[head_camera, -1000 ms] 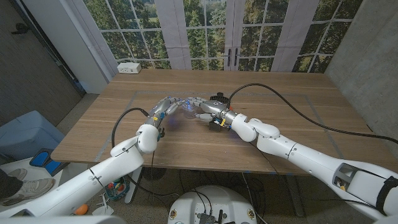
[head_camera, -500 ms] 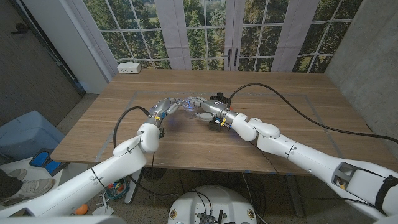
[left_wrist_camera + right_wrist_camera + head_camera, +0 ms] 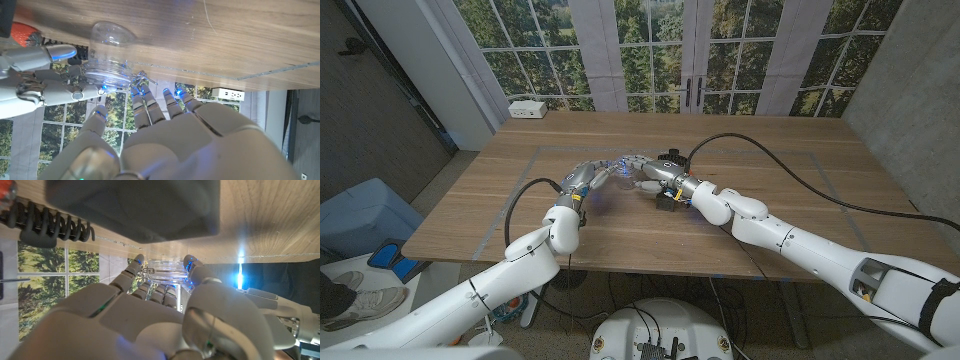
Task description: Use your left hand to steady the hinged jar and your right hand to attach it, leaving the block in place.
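Imo keep left hand [image 3: 592, 175] fingers braced vs clear glass hinged jar [image 3: 107, 55]; right hand [image 3: 655, 176] grasping its top, close slow, don't nudge block.

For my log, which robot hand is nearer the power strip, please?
Left: left robot hand sits on the strip's side of the jar, right robot hand beyond it.

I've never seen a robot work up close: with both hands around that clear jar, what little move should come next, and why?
Probably the right hand should press the wire clasp closed. The left hand already has its fingertips at the clear jar, and the right hand's fingers flank it, so it looks braced.
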